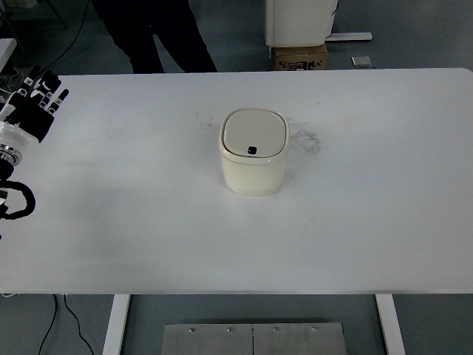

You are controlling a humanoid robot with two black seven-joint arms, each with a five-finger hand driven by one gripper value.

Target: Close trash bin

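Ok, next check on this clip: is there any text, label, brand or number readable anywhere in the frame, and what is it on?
None can be read.
Cardboard box on the floor beyond the table: dark print on its front, too blurred to read.
Trash bin: no print visible; only a small dark button on the lid.
Left hand: small white marks on the fingers, no legible characters.

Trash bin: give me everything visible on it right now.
The trash bin is a small cream, plastic-looking tub with rounded corners. Its flat lid lies down flush, so it looks closed. A small dark button sits at the lid's near edge. It stands upright near the middle of the white table, and nothing else touches it.
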